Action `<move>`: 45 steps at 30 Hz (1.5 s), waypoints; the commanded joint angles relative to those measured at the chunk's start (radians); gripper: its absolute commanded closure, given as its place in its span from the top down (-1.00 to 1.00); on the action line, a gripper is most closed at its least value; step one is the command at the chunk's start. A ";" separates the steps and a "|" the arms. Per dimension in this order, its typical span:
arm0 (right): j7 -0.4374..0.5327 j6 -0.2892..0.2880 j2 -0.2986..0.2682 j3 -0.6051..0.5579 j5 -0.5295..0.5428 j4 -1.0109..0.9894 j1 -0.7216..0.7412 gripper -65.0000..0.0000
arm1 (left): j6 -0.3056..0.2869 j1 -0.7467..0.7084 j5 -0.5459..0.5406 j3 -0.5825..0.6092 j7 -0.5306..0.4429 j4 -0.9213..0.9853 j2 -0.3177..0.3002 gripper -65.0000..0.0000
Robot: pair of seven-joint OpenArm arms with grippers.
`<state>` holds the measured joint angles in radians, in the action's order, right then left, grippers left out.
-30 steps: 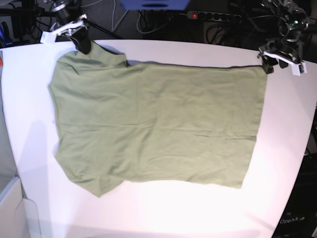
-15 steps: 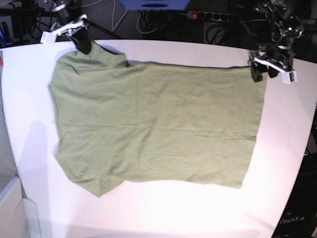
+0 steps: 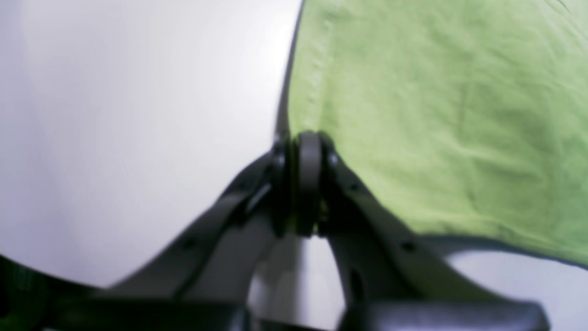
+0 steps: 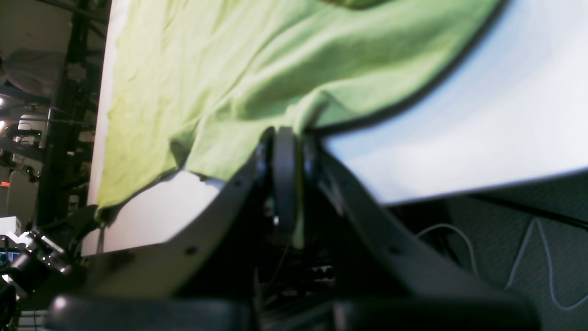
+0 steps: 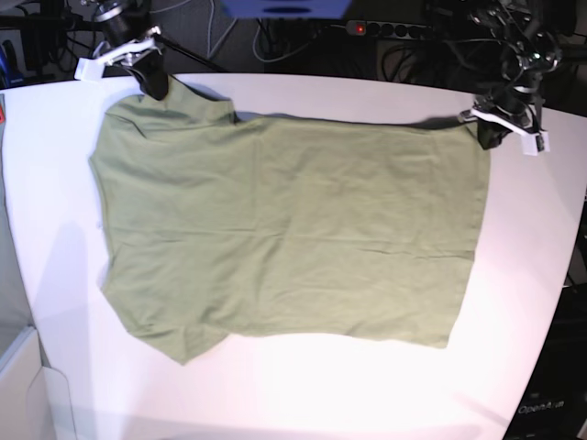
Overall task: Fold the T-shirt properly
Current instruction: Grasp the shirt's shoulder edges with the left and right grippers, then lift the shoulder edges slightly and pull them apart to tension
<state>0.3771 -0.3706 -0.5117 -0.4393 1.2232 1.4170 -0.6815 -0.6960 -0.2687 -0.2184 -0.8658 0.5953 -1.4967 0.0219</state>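
The olive-green T-shirt [image 5: 293,229] lies spread flat on the white table [image 5: 303,394], neck end at the left and hem at the right. In the base view my right gripper [image 5: 154,84] is at the shirt's far left corner. The right wrist view shows that gripper [image 4: 285,138] shut, with green cloth [image 4: 229,69] pinched between its pads. My left gripper [image 5: 484,133] sits at the far right hem corner. In the left wrist view its jaws [image 3: 307,142] are pressed together on the edge of the shirt [image 3: 436,115].
A power strip [image 5: 394,29] and cables lie behind the table's far edge. The table's curved right edge runs close to my left gripper. A pale box [image 5: 23,385] stands at the lower left, off the table.
My left gripper has moved in from beyond the hem to the shirt's far right corner and shut on it. The corner is now slightly raised. The right gripper has not moved.
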 commanded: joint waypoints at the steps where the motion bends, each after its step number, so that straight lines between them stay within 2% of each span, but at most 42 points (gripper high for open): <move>1: 0.012 -0.011 -0.011 0.001 0.008 0.008 -0.007 -0.96 | -0.002 -0.008 0.006 0.000 0.024 -0.011 0.000 -0.91; 14: 0.021 -0.011 -0.052 0.009 0.008 0.017 0.036 -0.96 | -0.002 -0.004 -0.066 -0.003 0.231 -0.186 -0.004 -0.91; 21: 0.021 -0.011 -0.054 0.007 0.008 0.051 0.058 -0.96 | -0.002 0.018 -0.065 -0.003 0.236 -0.215 0.000 -0.91; 23: 0.021 -0.011 -0.069 0.007 0.008 0.066 0.059 -0.96 | -0.002 0.027 -0.065 -0.002 0.236 -0.215 0.000 -0.91; 36: 0.012 -0.011 -0.074 0.001 0.007 0.091 0.167 -0.96 | -0.002 0.095 -0.065 0.000 0.237 -0.215 0.002 -0.91; 40: -0.065 -0.011 -0.074 0.007 0.007 0.089 0.225 -0.96 | -0.002 0.122 -0.065 0.003 0.240 -0.210 0.002 -0.91; 45: -0.128 -0.011 -0.074 0.006 0.007 0.087 0.300 -0.96 | -0.002 0.187 -0.063 0.000 0.335 -0.206 -0.001 -0.91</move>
<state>0.2253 -0.3660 -0.5697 -0.4408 1.2205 1.4895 -0.3874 -0.6956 -0.0917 -0.2665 -0.8658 0.9455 -1.6882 0.0326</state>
